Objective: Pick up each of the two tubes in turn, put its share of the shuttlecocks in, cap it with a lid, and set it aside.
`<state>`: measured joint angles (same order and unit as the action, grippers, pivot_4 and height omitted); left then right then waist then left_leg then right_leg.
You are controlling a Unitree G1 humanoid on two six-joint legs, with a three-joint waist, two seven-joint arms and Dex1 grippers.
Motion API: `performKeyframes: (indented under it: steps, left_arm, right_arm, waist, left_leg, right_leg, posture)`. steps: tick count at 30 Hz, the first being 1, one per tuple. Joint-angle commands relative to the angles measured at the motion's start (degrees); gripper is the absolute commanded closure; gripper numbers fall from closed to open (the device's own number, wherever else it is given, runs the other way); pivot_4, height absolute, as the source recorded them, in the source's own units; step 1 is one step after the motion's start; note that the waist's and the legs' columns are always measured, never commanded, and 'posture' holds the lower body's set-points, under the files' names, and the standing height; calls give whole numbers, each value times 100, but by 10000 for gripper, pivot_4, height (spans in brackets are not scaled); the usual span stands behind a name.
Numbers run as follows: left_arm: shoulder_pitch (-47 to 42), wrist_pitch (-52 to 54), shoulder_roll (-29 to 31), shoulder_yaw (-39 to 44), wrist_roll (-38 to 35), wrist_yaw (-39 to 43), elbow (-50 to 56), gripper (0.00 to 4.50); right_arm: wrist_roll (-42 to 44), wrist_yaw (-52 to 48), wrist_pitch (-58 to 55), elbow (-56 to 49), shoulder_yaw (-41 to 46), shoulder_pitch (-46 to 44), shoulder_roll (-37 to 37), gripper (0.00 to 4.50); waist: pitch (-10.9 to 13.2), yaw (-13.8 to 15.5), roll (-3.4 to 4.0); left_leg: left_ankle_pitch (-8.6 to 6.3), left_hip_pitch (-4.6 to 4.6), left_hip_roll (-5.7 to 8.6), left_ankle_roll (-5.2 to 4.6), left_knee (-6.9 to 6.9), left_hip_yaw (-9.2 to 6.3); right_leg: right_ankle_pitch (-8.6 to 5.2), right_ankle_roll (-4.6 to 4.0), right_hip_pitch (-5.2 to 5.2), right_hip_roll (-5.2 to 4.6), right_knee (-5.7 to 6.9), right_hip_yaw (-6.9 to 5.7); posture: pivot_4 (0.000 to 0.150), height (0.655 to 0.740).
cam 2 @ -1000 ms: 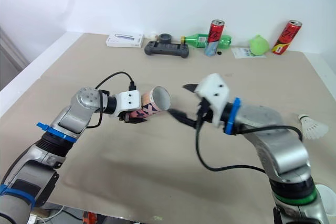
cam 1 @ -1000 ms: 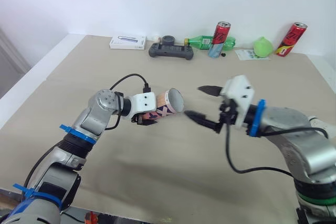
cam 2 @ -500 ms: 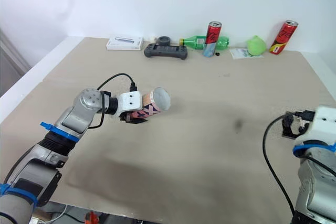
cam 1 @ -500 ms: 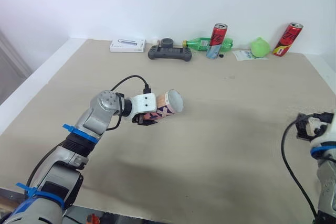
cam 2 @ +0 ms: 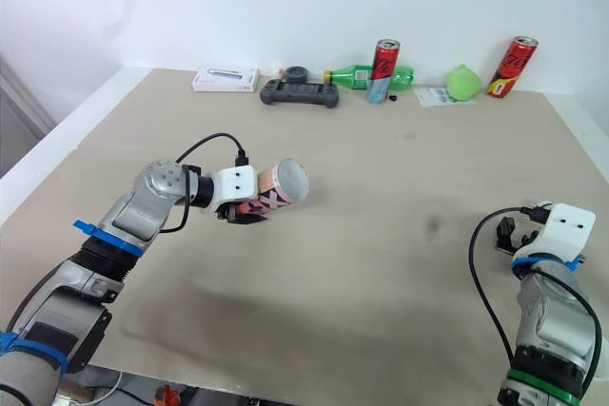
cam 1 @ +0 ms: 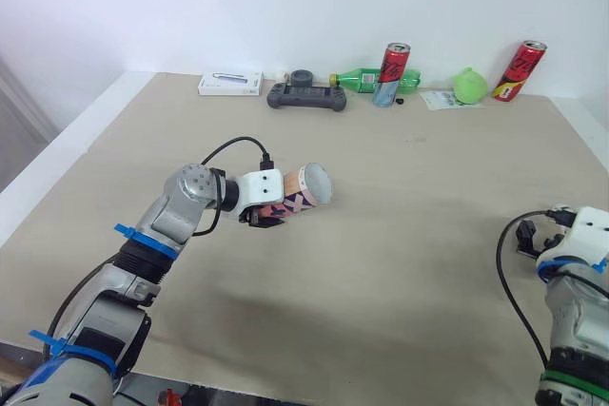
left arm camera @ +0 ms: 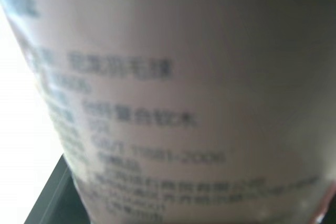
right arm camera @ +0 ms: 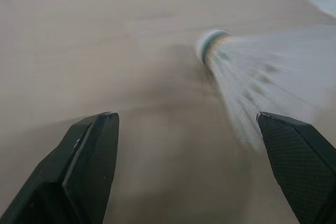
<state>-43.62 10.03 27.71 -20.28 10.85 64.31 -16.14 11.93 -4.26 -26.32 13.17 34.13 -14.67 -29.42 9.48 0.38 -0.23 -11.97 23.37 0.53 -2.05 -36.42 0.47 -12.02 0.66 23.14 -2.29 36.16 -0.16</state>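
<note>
Above the beige table [cam 1: 409,187], left gripper [cam 1: 264,218] clasps a pink-patterned tube [cam 1: 303,194].

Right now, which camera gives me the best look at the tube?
The left eye view: the tube shows full-length, held sideways in the left pincer, round end toward the robot's right. The right eye view matches. The left wrist view gives a close stretch of its printed wall. The right wrist view faces a shuttlecock instead.
</note>
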Motion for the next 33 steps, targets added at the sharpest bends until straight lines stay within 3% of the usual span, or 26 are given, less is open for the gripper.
performKeyframes:
  steps: [1,3,7,14,16,22,27,33]
  left_arm:
    - [177,125,18,-178,30,70,-44,14530]
    - [206,149,51,-166,28,64,-8,14530]
    - [262,217,96,-162,20,65,108,14530]
    - [245,267,117,-158,21,52,111,14530]
    - [243,259,120,-169,27,59,99,14530]
    - [193,231,120,-181,21,90,1,14530]
    - [153,229,52,-214,-50,180,-53,14530]
    - [92,233,35,-220,-26,215,-55,14530]
  right_arm:
    - [-58,-54,424,511,-63,-337,-246,90]
    - [-81,-52,616,906,-127,-531,-318,90]
    - [-105,-35,976,1565,-245,-769,-417,11595]
    - [-309,-44,1450,1665,-557,-696,-479,44409]
    - [-362,-219,1572,1275,-728,-504,-466,44409]
    - [404,-2393,1270,-2183,-1970,581,-698,44409]
    - [1250,-3225,13,-3928,-2817,-102,-1105,44409]
    - [663,-3845,-419,-4307,-4163,-1173,-1584,44409]
  waist:
    - [0,-3,-1]
    - [2,-7,-3]
    - [4,-22,-6]
    - [5,-24,-9]
    - [5,-22,-9]
    - [-1,-43,6]
    - [9,-48,-12]
    - [14,7,-46]
  left_leg:
    - [-1,0,0,-1,0,3]
    - [-1,0,-1,-3,2,5]
    - [-2,-2,-3,-5,2,16]
    - [-6,-2,-4,-11,2,24]
    - [-6,-2,-5,-11,2,24]
    - [-8,-4,-18,-14,5,25]
    - [-2,-5,-26,-9,-4,17]
    - [-5,4,-16,-9,-3,18]
  right_leg:
    - [0,0,1,0,0,3]
    - [0,1,1,2,0,7]
    - [2,4,3,5,0,18]
    - [3,6,5,6,-2,26]
    - [3,6,5,7,-1,26]
    - [8,15,12,24,2,34]
    - [4,6,10,24,2,22]
    - [2,3,16,-8,-6,2]
  posture:
    - [1500,7395]
    - [1500,7395]
    - [1500,7395]
    - [1500,7395]
    - [1500,7395]
    - [1500,7395]
    - [1500,7395]
    - [1500,7395]
